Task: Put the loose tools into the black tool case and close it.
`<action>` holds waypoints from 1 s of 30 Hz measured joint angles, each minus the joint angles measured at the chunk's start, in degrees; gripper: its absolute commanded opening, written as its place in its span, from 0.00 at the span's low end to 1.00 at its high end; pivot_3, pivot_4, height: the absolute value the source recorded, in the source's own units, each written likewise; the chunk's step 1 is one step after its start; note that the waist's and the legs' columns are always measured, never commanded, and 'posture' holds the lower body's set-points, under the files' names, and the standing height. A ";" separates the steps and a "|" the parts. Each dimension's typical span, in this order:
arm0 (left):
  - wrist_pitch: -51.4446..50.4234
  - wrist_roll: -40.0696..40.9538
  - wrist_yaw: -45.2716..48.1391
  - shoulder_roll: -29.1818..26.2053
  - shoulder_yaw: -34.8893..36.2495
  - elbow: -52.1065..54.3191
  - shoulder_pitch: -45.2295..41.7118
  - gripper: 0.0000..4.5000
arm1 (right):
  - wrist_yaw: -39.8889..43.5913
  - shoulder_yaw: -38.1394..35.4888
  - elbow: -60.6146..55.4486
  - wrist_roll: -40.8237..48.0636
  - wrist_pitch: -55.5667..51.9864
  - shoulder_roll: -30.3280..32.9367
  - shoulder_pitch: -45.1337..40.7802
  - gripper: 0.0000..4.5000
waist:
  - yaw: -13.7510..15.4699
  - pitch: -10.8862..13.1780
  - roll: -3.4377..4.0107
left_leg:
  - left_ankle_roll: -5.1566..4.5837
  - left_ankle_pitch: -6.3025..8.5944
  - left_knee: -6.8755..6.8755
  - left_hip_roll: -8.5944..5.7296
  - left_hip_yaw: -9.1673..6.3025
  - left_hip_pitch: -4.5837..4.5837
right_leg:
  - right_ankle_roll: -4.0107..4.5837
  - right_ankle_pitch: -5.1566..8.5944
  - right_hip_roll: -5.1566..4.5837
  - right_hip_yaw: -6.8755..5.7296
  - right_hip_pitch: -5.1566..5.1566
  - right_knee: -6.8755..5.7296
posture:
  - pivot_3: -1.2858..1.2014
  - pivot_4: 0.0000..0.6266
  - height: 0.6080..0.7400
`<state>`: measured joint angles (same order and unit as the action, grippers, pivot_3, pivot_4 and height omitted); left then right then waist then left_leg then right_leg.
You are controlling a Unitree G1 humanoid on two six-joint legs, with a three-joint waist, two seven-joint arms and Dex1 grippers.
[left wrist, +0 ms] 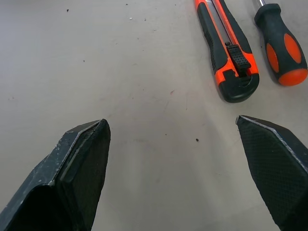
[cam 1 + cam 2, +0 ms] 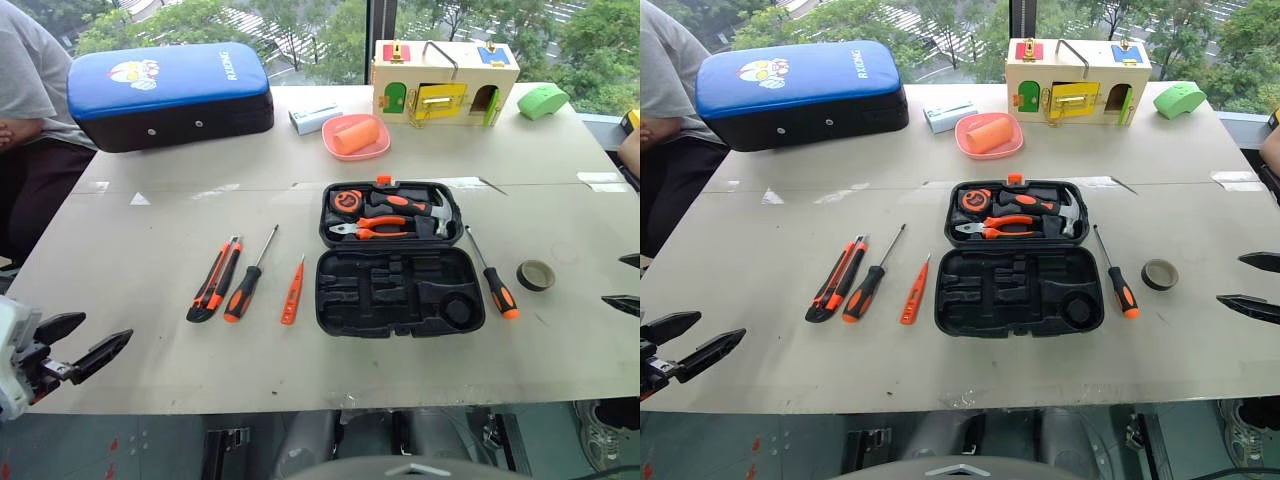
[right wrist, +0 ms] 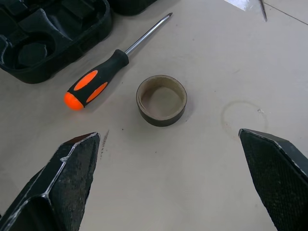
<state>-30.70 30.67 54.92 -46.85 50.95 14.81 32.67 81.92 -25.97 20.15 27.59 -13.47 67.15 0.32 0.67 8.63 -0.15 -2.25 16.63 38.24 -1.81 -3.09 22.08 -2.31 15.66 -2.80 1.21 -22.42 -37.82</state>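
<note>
The black tool case (image 2: 400, 262) is laid open mid-table, recesses exposed for filling. The utility knife (image 2: 214, 279), two screwdrivers (image 2: 248, 276) (image 2: 494, 277), tester (image 2: 292, 291) and tape roll (image 2: 535, 275) are spread flat beside it. The left gripper (image 2: 85, 345) and right gripper (image 2: 1248, 283) are held wide apart, empty.

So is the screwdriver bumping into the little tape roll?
Apart. The right wrist view shows bare table between the screwdriver and the tape roll; the right eye view shows the same gap.
</note>
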 measured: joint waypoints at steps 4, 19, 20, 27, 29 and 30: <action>-0.61 -0.20 -0.18 0.01 -0.62 0.08 0.31 0.99 | -0.38 0.00 0.00 -0.24 0.02 0.00 -0.01 0.98 | 0.01 0.00 0.01 | 0.00 0.00 0.00 0.00 0.01 0.00 | 0.00 0.00 0.00 0.01 0.00 0.00 | 0.52 0.24 0.96; -12.29 6.88 -6.86 2.17 -3.82 16.15 -2.26 0.99 | -2.13 1.12 -9.00 1.62 -0.24 -3.21 -5.27 0.98 | 0.03 0.01 0.11 | 0.00 0.00 0.02 0.00 0.01 0.03 | -0.03 -0.02 -0.01 0.02 -0.01 -0.01 | 0.52 0.24 0.96; -13.98 7.64 -8.70 2.26 -5.46 18.93 -2.96 0.99 | -2.18 1.54 -12.78 3.16 -2.24 -3.52 -5.38 0.98 | 0.04 0.01 0.14 | 0.00 0.00 0.01 0.00 -0.01 0.04 | -0.03 -0.02 0.01 0.01 -0.02 -0.02 | 0.52 0.24 0.96; -29.66 11.61 -24.27 3.15 -15.67 25.35 -15.24 0.99 | -3.65 6.38 -35.05 11.89 -11.50 -5.37 -6.95 0.98 | 0.18 0.01 0.11 | 0.00 0.00 0.11 -0.02 -0.09 0.07 | -0.06 -0.04 0.05 -0.04 -0.02 -0.08 | 0.52 0.24 0.96; -34.15 12.88 -28.33 4.02 -18.02 25.36 -19.68 0.99 | -4.98 7.91 -38.54 13.51 -12.91 -6.19 -8.97 0.98 | 0.17 0.03 0.05 | 0.00 -0.01 0.12 -0.05 -0.10 0.08 | -0.06 -0.04 0.04 -0.04 -0.03 -0.08 | 0.52 0.24 0.96; -35.61 13.38 -29.62 4.26 -18.74 25.36 -21.08 0.99 | -5.46 8.31 -39.65 13.98 -13.44 -6.63 -9.66 0.98 | 0.17 0.03 0.00 | 0.01 -0.01 0.11 -0.05 -0.11 0.08 | -0.06 -0.04 0.05 -0.06 -0.03 -0.08 | 0.52 0.24 0.96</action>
<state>-66.32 44.04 25.30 -42.60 32.21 40.17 11.59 76.45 -17.66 -19.50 41.57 -26.92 60.52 -9.35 0.84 8.66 -0.16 -2.23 16.62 38.35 -1.85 -3.20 22.16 -2.37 15.63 -2.76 1.15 -22.44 -37.90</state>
